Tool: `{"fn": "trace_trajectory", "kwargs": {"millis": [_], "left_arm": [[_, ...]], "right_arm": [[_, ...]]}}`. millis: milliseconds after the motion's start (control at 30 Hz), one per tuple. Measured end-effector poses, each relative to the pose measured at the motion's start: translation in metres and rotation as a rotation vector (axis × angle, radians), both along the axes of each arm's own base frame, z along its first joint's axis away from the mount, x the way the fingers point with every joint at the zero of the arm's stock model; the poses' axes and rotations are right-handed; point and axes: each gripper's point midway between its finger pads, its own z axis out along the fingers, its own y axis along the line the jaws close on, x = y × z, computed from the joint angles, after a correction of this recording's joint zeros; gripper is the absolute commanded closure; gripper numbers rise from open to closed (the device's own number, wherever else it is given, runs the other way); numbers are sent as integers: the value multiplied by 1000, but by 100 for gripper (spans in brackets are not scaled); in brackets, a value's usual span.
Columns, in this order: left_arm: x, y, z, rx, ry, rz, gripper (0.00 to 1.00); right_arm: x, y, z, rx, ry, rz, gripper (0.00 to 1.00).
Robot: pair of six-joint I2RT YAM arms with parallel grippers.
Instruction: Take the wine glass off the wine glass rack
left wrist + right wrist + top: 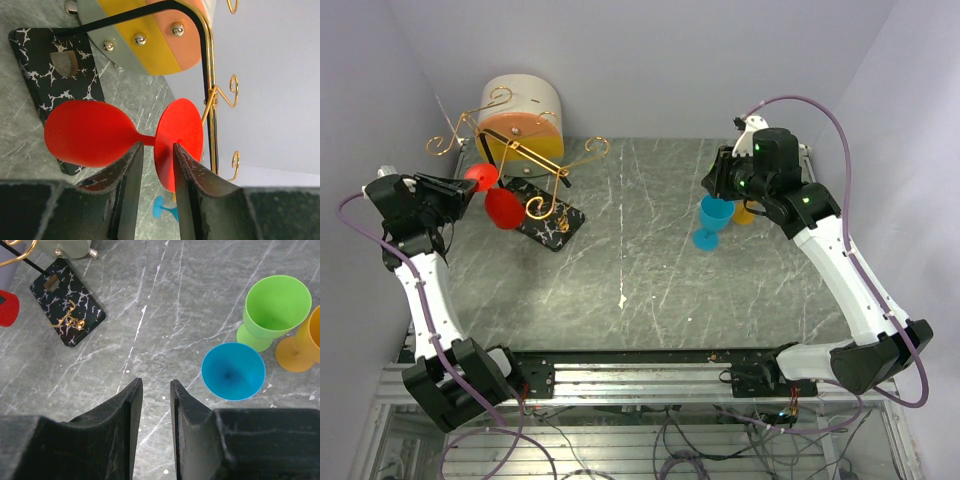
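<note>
ok so the red wine glass (85, 132) is still hanging on the wine glass rack (516, 148), over at the far left of the desk (650, 280). Its foot is hooked up in the gold rails and the bowl dangles just above the rack's black speckled base (35, 70). The left claw (155, 155) is right up on it, fingers only a little apart and sitting either side of the rim of the foot. The gap looks wider than the foot is thick, so I wouldn't call it pinched, and honestly can't tell if either finger is touching the glass. The cream drum (520, 100) with the orange face sits right behind the rack. On the far right, the right claw (156, 390) hovers above the desk, slightly parted with nothing in it, next to a blue glass (233, 371), a green glass (277, 302) and an orange glass (305, 347), all standing upright close together.
</note>
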Motion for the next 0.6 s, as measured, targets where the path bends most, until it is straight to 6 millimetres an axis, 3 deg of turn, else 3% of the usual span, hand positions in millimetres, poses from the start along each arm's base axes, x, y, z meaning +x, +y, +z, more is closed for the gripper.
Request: {"fn": "trace_trajectory", "kwargs": {"millis": [267, 600], "left_arm": [[4, -2, 7, -11, -33, -14, 85], [6, -6, 18, -40, -73, -30, 91]], "right_arm": [[0, 0, -2, 0, 3, 2, 72], [0, 0, -2, -2, 2, 0, 73]]}}
